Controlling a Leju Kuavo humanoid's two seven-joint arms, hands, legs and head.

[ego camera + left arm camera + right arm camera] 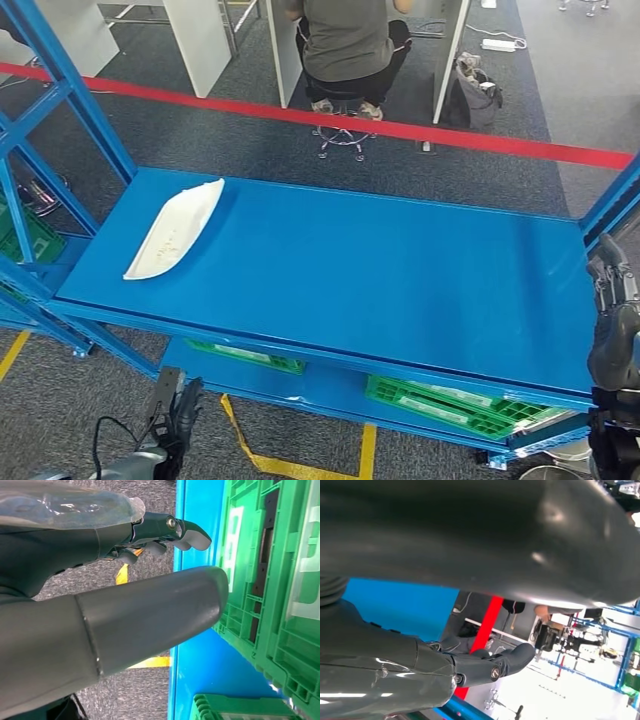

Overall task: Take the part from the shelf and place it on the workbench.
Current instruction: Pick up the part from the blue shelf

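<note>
Nearby, green crates [445, 405] under shelf [362, 270]; white part [175, 228] unobstructed; both hands' fingers apart, empty.

Workshop: blue steel shelving [340, 270], green crates [445, 405]

The shelf [423, 270] hides most of the green crates [445, 403] beneath.

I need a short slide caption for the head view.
White part lies on the blue shelf; both robot hands, left and right, hang empty below and beside it.
</note>
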